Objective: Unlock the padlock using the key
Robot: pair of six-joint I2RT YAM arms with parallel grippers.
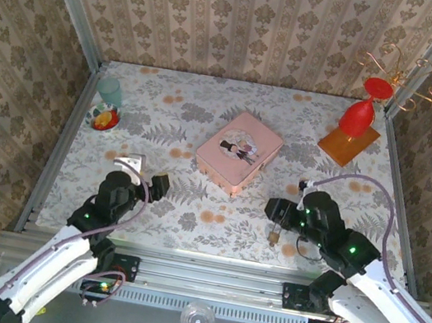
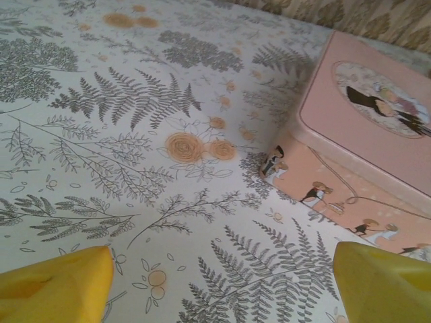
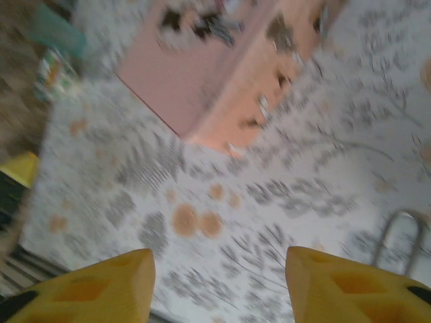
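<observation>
The tiny brass padlock (image 1: pixel 274 236) lies on the patterned tablecloth just in front of my right gripper (image 1: pixel 291 200). In the blurred right wrist view its silvery shackle (image 3: pixel 401 239) shows at the right edge, beside the right finger and outside the jaws. The right gripper (image 3: pixel 219 269) is open, with bare cloth between its yellow fingertips (image 3: pixel 121 276). At the left, my left gripper (image 1: pixel 147 174) hovers low over the cloth. It is open wide (image 2: pixel 222 279) and holds nothing. The key is hidden from me.
A pink square box (image 1: pixel 239 151) (image 2: pixel 363 128) (image 3: pixel 215 74) sits mid-table between the arms, just beyond both grippers. A teal cup (image 1: pixel 109 91) and small bowl (image 1: pixel 105 118) stand far left. A red glass (image 1: pixel 358 115) on a wooden board (image 1: pixel 348 145) stands far right.
</observation>
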